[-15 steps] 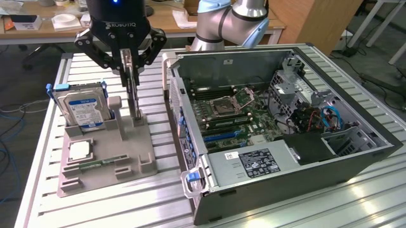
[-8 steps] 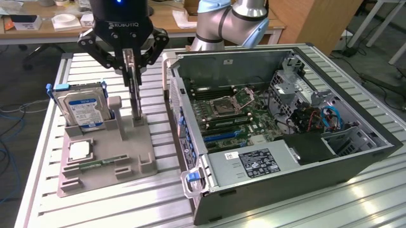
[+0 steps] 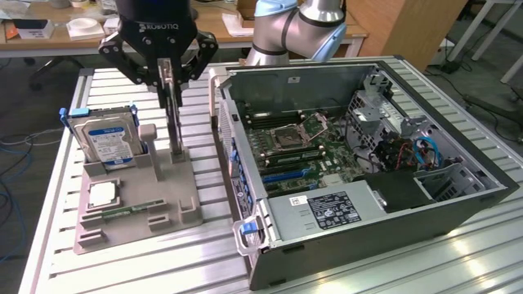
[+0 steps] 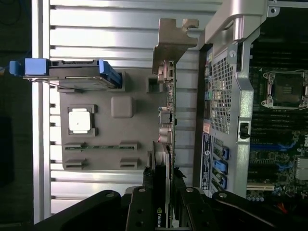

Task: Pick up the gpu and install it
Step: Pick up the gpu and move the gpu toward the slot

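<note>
Over the grey holder on the desk, grips the upright gpu at its top edge with the tool clamped on it, just beside the hard drive, near the open computer case.

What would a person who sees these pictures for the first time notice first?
The open computer case on the exterior view's right, its motherboard bare, draws the eye first. Further to that view's left, the gripper is shut on the gpu, which stands on edge over a grey holder. A blue-labelled hard drive stands on that holder.
</note>
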